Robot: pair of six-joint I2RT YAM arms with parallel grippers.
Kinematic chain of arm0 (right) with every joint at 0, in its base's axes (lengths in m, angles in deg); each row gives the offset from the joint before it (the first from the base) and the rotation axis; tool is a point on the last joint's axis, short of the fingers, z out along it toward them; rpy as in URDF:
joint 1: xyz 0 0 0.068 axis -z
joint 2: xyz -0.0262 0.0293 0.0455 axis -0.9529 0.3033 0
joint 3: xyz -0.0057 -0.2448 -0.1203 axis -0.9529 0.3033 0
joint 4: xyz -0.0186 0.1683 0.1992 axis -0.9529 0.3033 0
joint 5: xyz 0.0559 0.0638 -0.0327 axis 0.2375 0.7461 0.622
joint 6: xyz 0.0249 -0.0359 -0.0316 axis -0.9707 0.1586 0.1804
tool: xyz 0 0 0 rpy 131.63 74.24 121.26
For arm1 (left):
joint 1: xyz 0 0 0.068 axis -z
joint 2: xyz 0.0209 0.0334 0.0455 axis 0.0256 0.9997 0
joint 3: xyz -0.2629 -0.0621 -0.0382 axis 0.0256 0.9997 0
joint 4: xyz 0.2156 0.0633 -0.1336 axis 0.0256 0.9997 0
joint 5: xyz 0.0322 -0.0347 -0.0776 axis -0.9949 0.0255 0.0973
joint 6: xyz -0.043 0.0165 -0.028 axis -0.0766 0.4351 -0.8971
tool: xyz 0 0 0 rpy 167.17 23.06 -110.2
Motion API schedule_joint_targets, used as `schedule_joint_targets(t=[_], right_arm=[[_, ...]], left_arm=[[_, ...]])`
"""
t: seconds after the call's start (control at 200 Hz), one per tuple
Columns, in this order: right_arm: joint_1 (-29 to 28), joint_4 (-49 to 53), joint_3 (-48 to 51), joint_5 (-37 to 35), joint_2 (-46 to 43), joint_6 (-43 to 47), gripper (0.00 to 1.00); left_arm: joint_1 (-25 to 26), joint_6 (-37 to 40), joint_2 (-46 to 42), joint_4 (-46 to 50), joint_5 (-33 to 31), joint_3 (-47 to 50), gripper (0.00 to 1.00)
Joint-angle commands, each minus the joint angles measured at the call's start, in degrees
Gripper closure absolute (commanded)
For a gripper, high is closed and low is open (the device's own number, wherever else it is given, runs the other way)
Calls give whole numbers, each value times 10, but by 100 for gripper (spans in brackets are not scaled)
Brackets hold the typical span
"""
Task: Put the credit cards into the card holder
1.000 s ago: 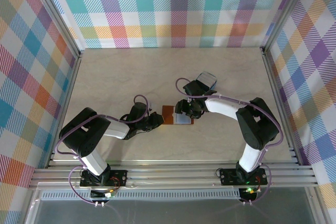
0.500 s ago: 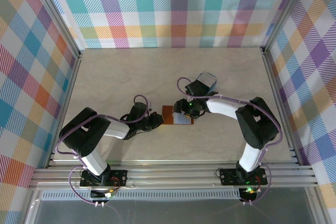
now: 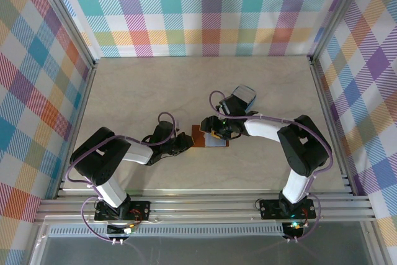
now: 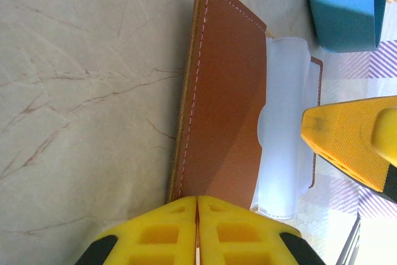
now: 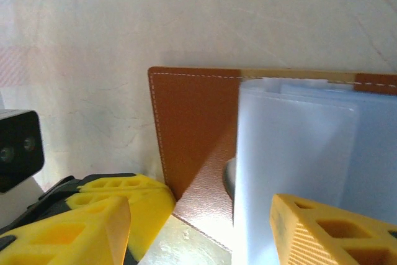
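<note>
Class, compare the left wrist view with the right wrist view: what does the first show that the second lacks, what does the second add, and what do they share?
Left wrist: a blue tray past the card holder, and the left gripper seen shut at the holder's near edge. Right wrist: a black camera housing at the left edge, and the right gripper with its fingers apart. Both: the brown card holder on the table, its pale lining showing.

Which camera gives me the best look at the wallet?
Left wrist: the wallet lies nearly whole in view, brown flap, stitching and pale lining sharp. Right wrist shows one brown corner and the lining, close up. Top view shows it small and partly covered.
</note>
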Motion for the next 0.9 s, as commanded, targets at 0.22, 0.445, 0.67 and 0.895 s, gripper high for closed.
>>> schedule_joint_targets(t=[0.22,0.445,0.67,0.895], right_arm=[[2,34,-2,-37,-15,17,39],[2,150,-25,-154,-31,37,38],[2,184,-30,-191,-38,53,36],[2,172,-33,-164,-25,60,36]], left_arm=[[8,4,37,27,-8,3,90],[8,3,37,30,-10,4,90],[8,5,43,34,-11,0,90],[8,5,45,38,-10,-6,90]])
